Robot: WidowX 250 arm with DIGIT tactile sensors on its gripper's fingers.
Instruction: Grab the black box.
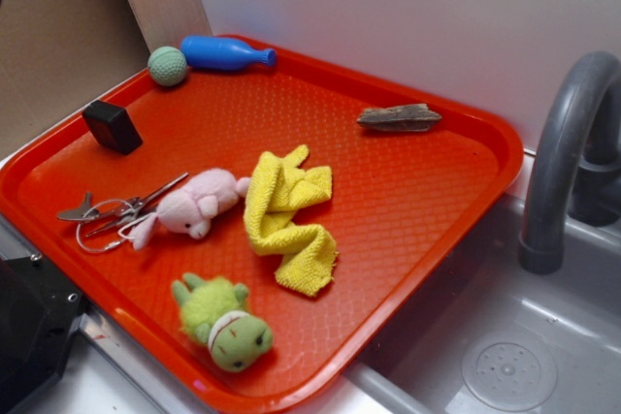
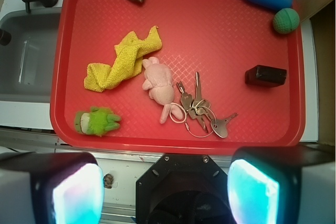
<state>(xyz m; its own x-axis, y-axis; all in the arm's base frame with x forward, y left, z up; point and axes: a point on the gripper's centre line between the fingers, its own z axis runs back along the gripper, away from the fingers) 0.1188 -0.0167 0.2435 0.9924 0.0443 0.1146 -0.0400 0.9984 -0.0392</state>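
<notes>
Gripper (image 2: 165,187) spread wide at the wrist view's bottom edge, holding nothing. Black box (image 2: 265,75) sits at right on the red tray (image 2: 231,35); grey sink (image 1: 505,356) lower right in the exterior view.

A red tray (image 1: 456,210) holds a yellow cloth (image 1: 284,217), keys (image 2: 202,109) (ringed), and a pink plush pig (image 1: 194,206).
</notes>
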